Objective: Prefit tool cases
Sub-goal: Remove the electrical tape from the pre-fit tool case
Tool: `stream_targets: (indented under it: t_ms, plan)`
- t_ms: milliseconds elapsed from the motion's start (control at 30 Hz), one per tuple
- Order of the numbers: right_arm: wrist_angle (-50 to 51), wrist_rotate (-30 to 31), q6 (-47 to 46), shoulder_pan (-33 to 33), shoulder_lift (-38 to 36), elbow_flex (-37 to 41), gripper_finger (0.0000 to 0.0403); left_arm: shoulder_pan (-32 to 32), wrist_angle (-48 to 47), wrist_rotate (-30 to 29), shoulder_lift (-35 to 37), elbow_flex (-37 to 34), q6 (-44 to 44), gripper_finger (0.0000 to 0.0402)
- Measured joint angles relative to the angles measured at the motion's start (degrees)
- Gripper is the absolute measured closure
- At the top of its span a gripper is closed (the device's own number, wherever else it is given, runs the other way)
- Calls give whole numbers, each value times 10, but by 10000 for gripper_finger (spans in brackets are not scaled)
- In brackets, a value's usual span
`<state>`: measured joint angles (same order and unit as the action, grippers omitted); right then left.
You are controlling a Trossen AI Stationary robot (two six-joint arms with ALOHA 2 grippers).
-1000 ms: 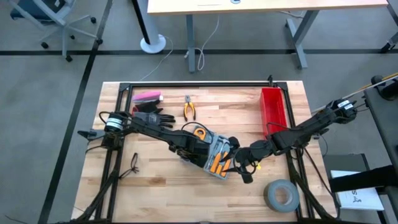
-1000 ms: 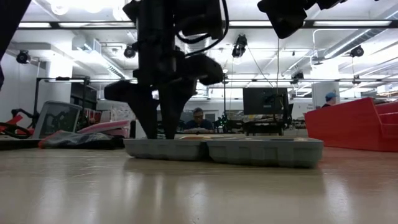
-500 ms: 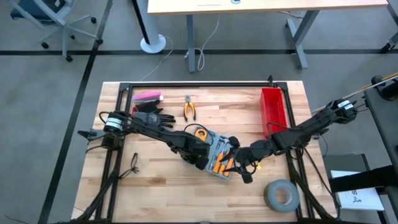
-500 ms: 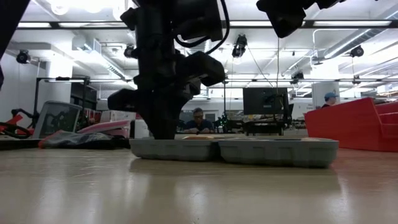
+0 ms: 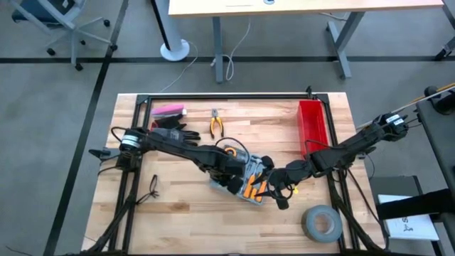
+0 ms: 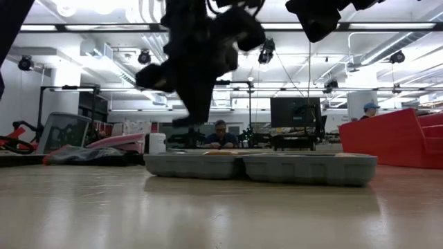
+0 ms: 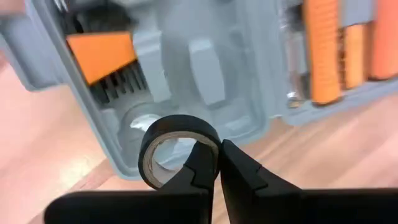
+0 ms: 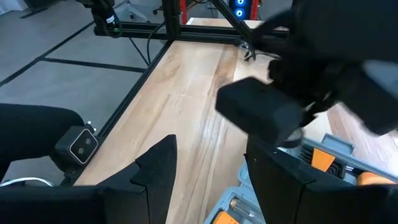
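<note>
The grey-blue tool case [image 5: 245, 181] lies open and flat on the table, with orange-handled tools [image 7: 323, 50] in its moulded slots; the low view shows it as a low tray [image 6: 259, 167]. My left gripper [image 7: 217, 167] hangs above the case's left half, pointing down and shut on a small black tape roll [image 7: 177, 146]. In the low view the gripper [image 6: 190, 119] is clear above the case. My right gripper [image 8: 211, 180] waits open just right of the case [image 5: 281, 193], touching nothing. My left gripper pinches the wall of the black tape roll [image 7: 210, 140], with one finger [image 7: 198, 171] inside the ring and the other [image 7: 242, 171] outside. The fingers come from above, pointing down. The roll hangs at the fingertips, lifted clear of the case, its hole facing up.
A red bin [image 5: 313, 124] stands at the far right. A large grey tape roll [image 5: 321, 222] lies near the right front corner. Orange pliers [image 5: 216, 126], a black glove [image 5: 170, 133] and a pink item [image 5: 169, 110] lie at the far left. Bare wood lies at the near left.
My left gripper has shut on the black tape roll down in the case, then risen straight up with it, so the roll now hangs clear above the case. The case slid a little along the table while the fingers closed. My right arm has kept still.
</note>
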<state>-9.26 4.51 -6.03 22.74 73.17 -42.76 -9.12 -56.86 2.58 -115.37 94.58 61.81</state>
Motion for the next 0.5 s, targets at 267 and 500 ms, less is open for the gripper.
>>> stream_targets:
  t_ms: [267, 500]
  plan:
    - [4, 1, -5, 5, 0, 0, 232, 56, -33, -51, 0, 33, -60, 395]
    - [25, 27, -19, 26, 0, 0, 233, 125, -15, -52, 0, 28, -121, 395]
